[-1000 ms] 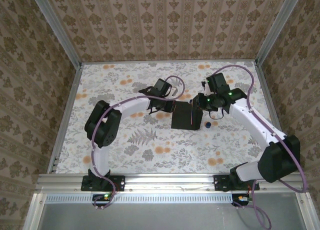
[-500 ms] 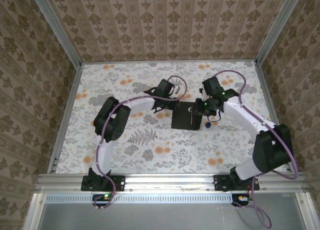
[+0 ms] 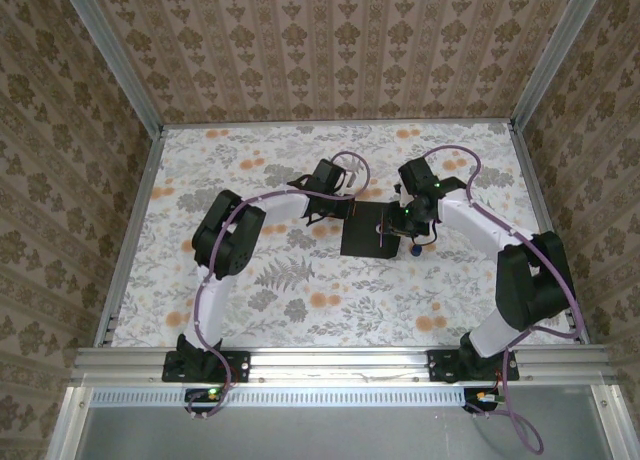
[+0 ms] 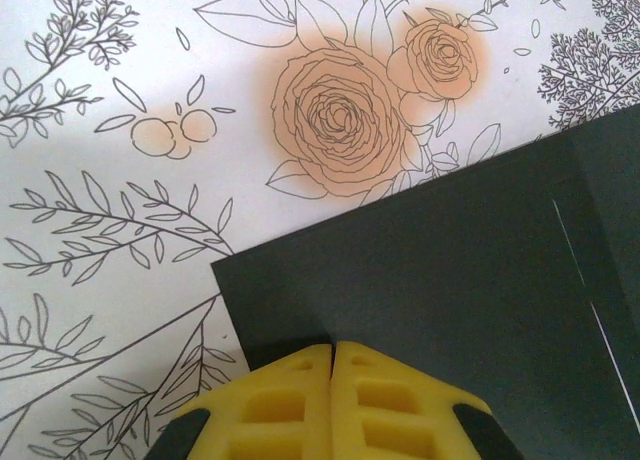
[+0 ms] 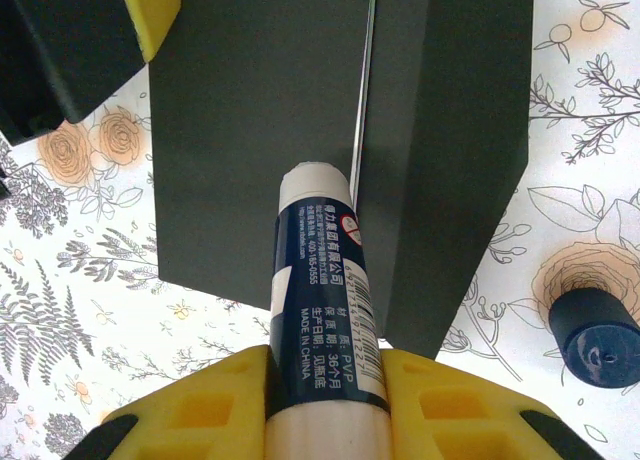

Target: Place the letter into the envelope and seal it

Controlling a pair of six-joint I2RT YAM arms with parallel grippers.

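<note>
Envelope [image 3: 365, 238] lies flat mid-bench [image 3: 250, 160]. Left gripper [image 4: 332, 365] is fully closed with nothing between the tips, which press down on the envelope near its 10 o'clock corner in the top view. Right gripper [image 5: 325, 380], at the envelope's 2 o'clock, is clamped round the glue stick [image 5: 318, 270], uncapped tip at the flap seam. Thin white sliver along the seam; can't tell if it's the letter. Dark blue cap [image 5: 595, 335] sits on the bench just beside the envelope, at 4 o'clock.

The envelope [image 5: 260, 130] is matt black paper, smooth. The glue stick [image 5: 318, 310] over it is glossy plastic with a printed label. The dark blue cap [image 5: 597, 337] beside the envelope is smooth plastic. The right gripper [image 5: 322, 375] has matt yellow plastic fingers [image 5: 205, 405]. The table cover [image 4: 120, 180] under the envelope looks smooth and matt.
</note>
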